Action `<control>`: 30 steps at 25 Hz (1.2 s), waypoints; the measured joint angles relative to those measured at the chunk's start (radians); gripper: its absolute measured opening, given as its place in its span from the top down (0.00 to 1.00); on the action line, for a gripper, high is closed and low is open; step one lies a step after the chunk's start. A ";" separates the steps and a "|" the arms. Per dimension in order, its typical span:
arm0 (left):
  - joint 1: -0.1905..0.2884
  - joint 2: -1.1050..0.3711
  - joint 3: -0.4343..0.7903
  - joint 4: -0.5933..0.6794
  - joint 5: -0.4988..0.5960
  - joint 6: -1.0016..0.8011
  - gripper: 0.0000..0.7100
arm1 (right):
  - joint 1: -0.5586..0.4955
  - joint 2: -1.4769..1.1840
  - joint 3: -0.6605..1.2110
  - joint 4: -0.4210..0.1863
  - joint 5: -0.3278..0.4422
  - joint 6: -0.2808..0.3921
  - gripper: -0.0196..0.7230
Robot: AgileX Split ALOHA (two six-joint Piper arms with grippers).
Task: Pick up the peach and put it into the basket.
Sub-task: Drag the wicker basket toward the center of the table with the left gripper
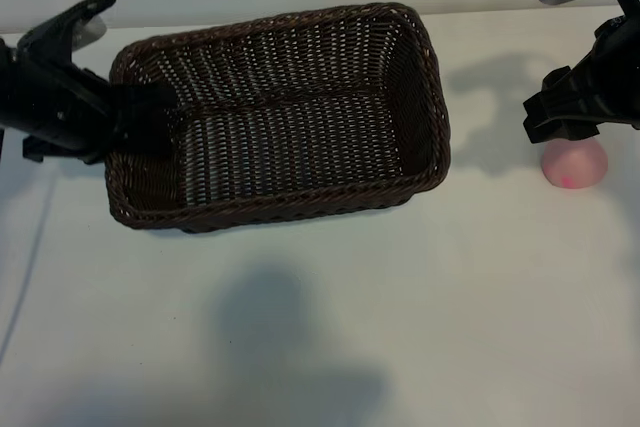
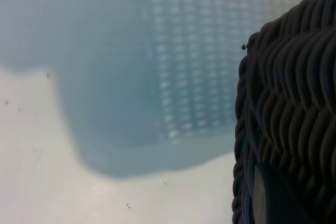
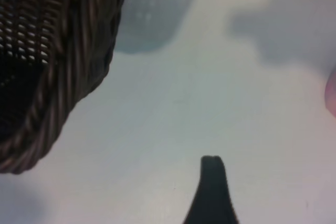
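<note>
Pink peach [image 1: 574, 165] lies outside basket [image 1: 430, 97] — right gripper [image 1: 562, 125], jaws apart, should straddle it squarely; left gripper [image 1: 150, 119] clamps the rim.

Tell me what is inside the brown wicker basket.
The dark brown woven wicker basket holds nothing that shows; its woven floor is bare. The left gripper covers its left end. The small pale pink round peach lies outside on the white table.
</note>
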 joint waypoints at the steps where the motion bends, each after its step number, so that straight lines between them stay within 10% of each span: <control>1: -0.001 0.010 -0.014 0.014 0.012 -0.002 0.76 | 0.000 0.000 0.000 0.000 0.001 0.000 0.23; 30: -0.101 0.234 -0.235 0.102 0.026 -0.144 0.76 | 0.000 0.000 0.000 0.000 0.006 0.000 0.32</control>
